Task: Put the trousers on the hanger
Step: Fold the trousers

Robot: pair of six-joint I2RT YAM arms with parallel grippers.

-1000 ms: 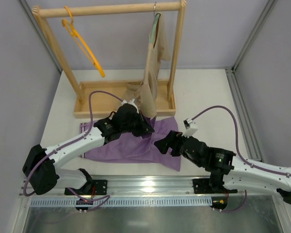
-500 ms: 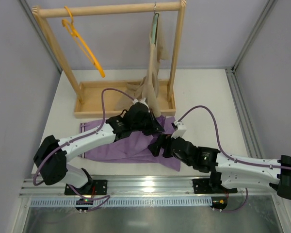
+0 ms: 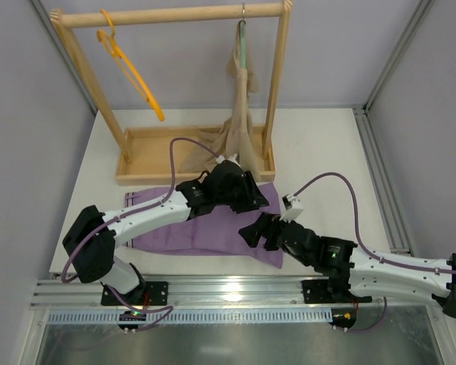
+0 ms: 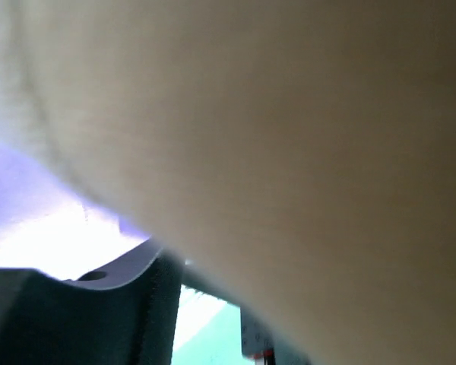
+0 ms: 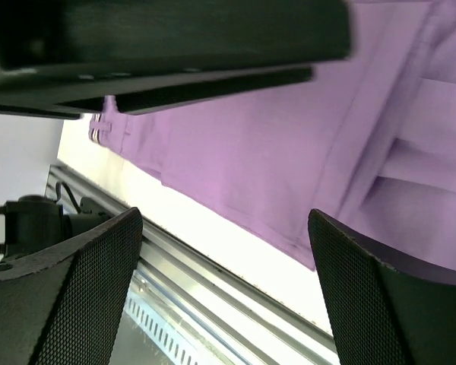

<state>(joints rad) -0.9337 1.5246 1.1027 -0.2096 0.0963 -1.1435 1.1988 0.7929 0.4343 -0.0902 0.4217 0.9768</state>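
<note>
The lilac trousers (image 3: 190, 228) lie flat on the table in front of the rack, their striped waistband (image 5: 100, 129) at the left end. High on the rack's left side hangs the orange hanger (image 3: 129, 72), with nothing on it. My left gripper (image 3: 252, 195) sits at the trousers' far right edge, against the foot of the beige garment. Blurred beige cloth (image 4: 289, 137) fills its wrist view; one dark finger (image 4: 76, 319) shows with a lit gap beside it, so it looks open. Over the trousers' right end my right gripper (image 5: 224, 289) hovers, wide open with nothing between its pads.
The wooden rack (image 3: 171, 14) stands on a shallow tray base (image 3: 144, 156) at the back. A beige garment (image 3: 243, 84) hangs on the right, its end pooled in the tray. An aluminium rail (image 3: 228, 293) borders the near edge, and grey walls close both sides.
My left gripper slid right along the trousers' far edge to the beige garment and its jaws parted. The bunched cloth now lies flatter. The right gripper shifted a little over the trousers' right end.
</note>
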